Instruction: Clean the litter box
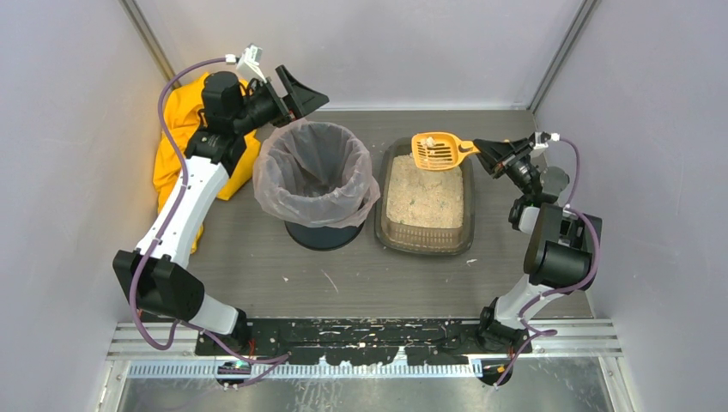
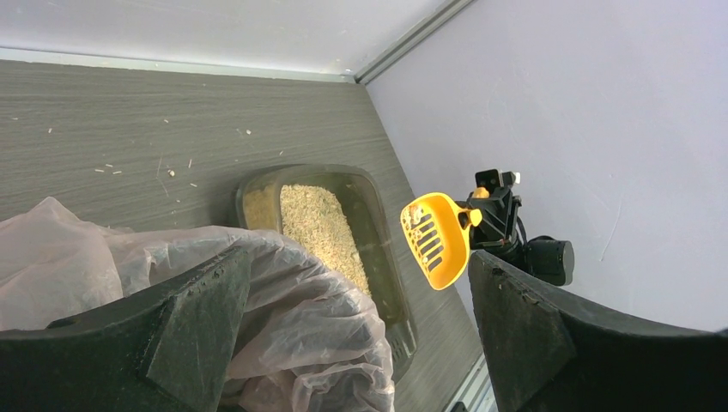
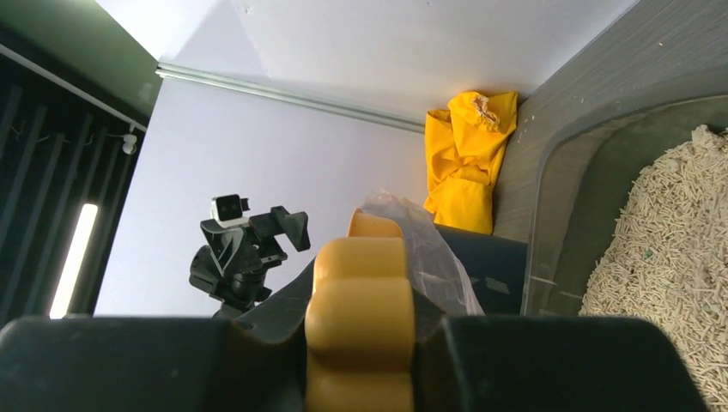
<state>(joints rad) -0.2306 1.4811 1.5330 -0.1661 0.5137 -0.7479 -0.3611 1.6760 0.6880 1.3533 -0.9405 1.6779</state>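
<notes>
The litter box point(image 1: 424, 244), a shallow dark translucent tray of beige pellets, lies right of centre; its rim also shows in the left wrist view point(image 2: 379, 225) and the right wrist view point(image 3: 556, 202). Above its far end hangs an orange slotted scoop point(image 1: 435, 151) point(image 2: 436, 242) with a small pale clump in it. My right gripper point(image 1: 486, 153) point(image 3: 360, 302) is shut on the scoop's handle point(image 3: 360, 330). My left gripper point(image 1: 301, 93) point(image 2: 359, 276) is open and empty, held high over the far rim of the bin.
A round bin with a clear bag liner point(image 1: 271, 192) point(image 2: 296, 300) stands just left of the litter box. A yellow cloth point(image 1: 183, 129) point(image 3: 468, 159) lies crumpled in the far left corner. Stray pellets point(image 1: 330, 279) dot the table. Grey walls close in three sides.
</notes>
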